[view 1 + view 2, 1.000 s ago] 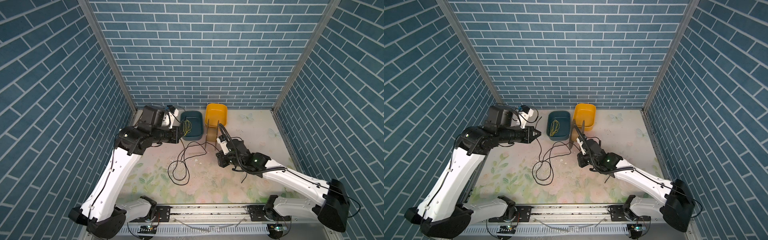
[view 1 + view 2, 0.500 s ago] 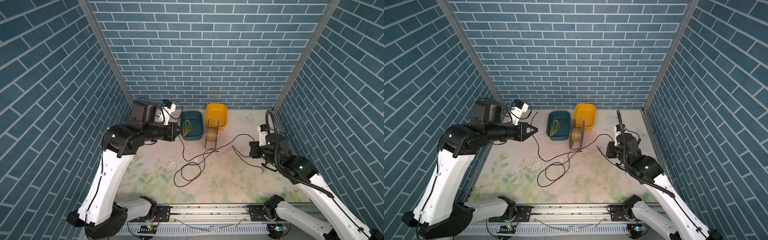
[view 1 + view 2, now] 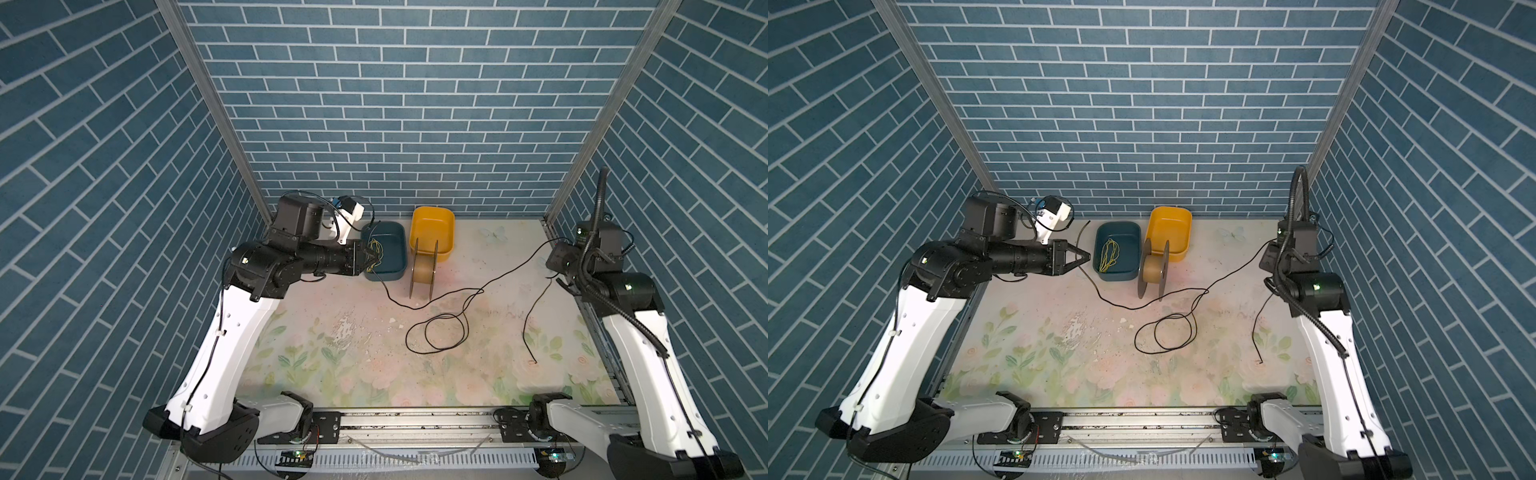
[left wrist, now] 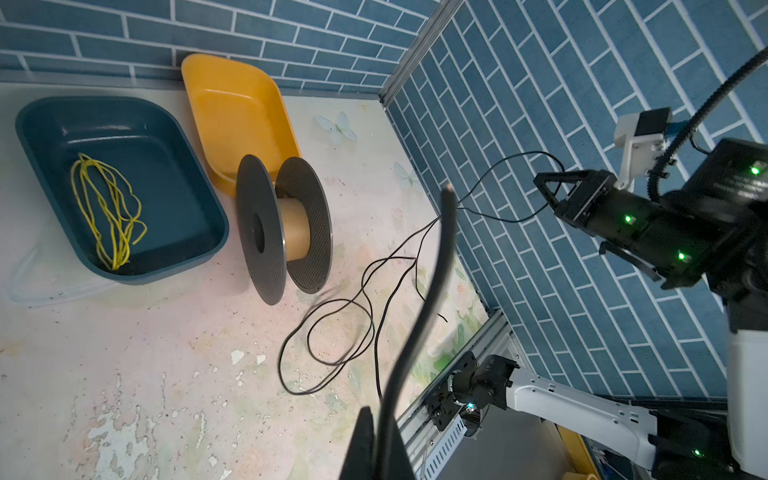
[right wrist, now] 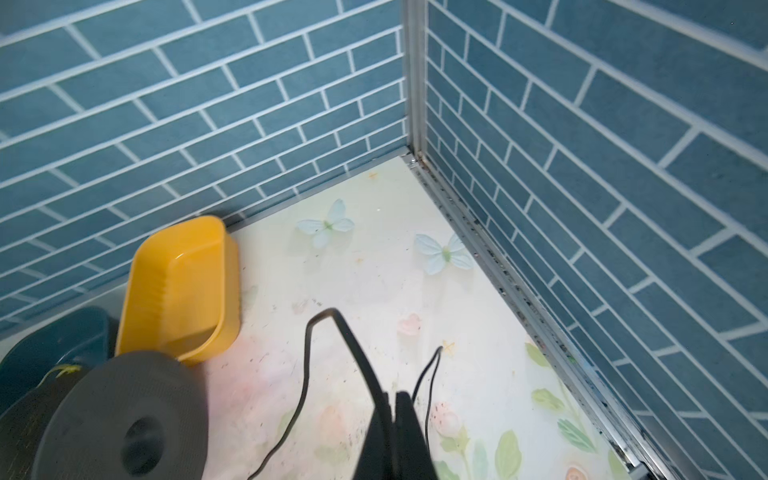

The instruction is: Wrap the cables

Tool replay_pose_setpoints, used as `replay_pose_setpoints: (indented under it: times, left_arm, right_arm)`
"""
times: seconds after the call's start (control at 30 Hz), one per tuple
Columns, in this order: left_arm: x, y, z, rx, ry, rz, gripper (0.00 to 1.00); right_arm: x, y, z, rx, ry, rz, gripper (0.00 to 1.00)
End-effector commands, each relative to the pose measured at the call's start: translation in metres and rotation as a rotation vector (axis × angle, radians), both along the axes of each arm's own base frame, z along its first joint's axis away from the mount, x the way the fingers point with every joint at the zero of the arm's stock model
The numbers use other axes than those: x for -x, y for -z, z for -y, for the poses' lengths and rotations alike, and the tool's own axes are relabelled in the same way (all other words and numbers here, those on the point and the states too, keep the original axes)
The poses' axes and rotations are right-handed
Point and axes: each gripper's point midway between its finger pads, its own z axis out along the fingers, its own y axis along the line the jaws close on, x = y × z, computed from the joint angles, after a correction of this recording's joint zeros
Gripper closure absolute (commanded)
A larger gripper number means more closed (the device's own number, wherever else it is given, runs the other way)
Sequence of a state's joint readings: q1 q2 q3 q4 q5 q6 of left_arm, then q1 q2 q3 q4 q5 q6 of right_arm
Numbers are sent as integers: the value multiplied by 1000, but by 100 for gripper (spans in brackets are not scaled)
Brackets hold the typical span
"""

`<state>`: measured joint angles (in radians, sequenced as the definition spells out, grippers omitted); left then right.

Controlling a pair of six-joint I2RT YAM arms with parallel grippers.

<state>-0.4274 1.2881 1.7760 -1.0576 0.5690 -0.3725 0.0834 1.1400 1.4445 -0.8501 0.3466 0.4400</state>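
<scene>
R gripper (image 4: 542, 180), pinching the black cable (image 3: 1136, 343), swung from spool (image 3: 1152, 270) out to rt wall (image 3: 1433, 208) — L gripper (image 3: 1086, 255) clamps other end, slack loops on mat (image 3: 1059, 353) — spool bare, winding not begun.

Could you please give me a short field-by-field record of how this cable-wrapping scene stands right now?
cable: black, loose loops lying on the table, none wound on the spool
left gripper: shut on the cable near one end
right gripper: shut on the cable, free end trailing to the table
spool: standing on its rims, core bare, just in front of the yellow tub
blue tub: holds yellow strands
yellow tub: empty
</scene>
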Motion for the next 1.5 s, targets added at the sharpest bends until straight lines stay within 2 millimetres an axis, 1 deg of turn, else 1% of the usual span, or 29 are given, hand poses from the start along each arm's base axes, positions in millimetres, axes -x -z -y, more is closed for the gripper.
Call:
replay_pose_setpoints:
  times: [0.0, 0.07, 0.13, 0.2, 0.3, 0.37, 0.43, 0.53, 0.57, 0.6, 0.63, 0.67, 0.73, 0.77, 0.83, 0.87, 0.97, 1.03, 1.17, 1.27, 1.33, 1.47]
  left_arm:
    - [-10, -1, 10, 62, 8, -1, 100]
    - [-17, 0, 16, 96, -1, -2, 100]
    - [-24, 3, 22, 115, -15, 1, 100]
    - [-28, 6, 29, 111, -22, 3, 100]
    - [-35, 11, 40, 119, -35, 3, 100]
    - [-42, 16, 49, 153, -55, 0, 100]
    - [-47, 19, 57, 173, -71, 1, 100]
    - [-55, 21, 64, 172, -103, 10, 100]
    - [-57, 22, 67, 173, -115, 16, 100]
    - [-59, 23, 70, 175, -124, 22, 100]
    - [-62, 23, 74, 178, -133, 30, 100]
    - [-64, 23, 77, 181, -138, 35, 100]
    - [-70, 27, 83, 174, -147, 32, 100]
    - [-72, 28, 84, 172, -153, 31, 100]
    - [-77, 33, 90, 162, -158, 29, 100]
    - [-78, 34, 93, 161, -160, 26, 100]
    - [-82, 41, 101, 152, -160, 23, 100]
    - [-86, 45, 105, 140, -168, 21, 100]
    - [-92, 47, 113, 149, -171, 19, 100]
    - [-94, 47, 119, 149, -171, 22, 100]
    - [-95, 49, 122, 149, -172, 18, 100]
    - [-97, 50, 124, 153, -185, 17, 100]
  right_arm:
    - [-26, -3, 19, -17, 36, -11, 100]
    - [-48, 5, 19, -45, 17, -31, 100]
    - [-72, 19, 10, -81, -32, -54, 100]
    - [-90, 35, -2, -123, -87, -72, 100]
    - [-107, 63, -19, -185, -164, -91, 100]
    - [-112, 82, -28, -220, -203, -115, 100]
    - [-114, 100, -35, -248, -232, -134, 96]
    - [-112, 117, -38, -250, -245, -161, 87]
    - [-111, 121, -40, -247, -250, -169, 80]
    - [-109, 124, -51, -270, -294, -181, 68]
    - [-105, 127, -57, -276, -318, -196, 57]
    - [-102, 130, -63, -272, -339, -209, 51]
    - [-91, 130, -73, -234, -359, -224, 40]
    - [-86, 128, -78, -221, -373, -217, 36]
    - [-74, 121, -95, -216, -426, -180, 29]
    - [-69, 118, -103, -217, -451, -162, 27]
    - [-51, 99, -130, -217, -543, -71, 23]
    - [-37, 87, -151, -226, -623, -7, 21]
    - [-12, 62, -190, -257, -776, 130, 21]
    - [2, 51, -217, -261, -886, 205, 26]
    - [8, 53, -234, -239, -953, 233, 27]
    - [15, 65, -262, -217, -1037, 268, 33]
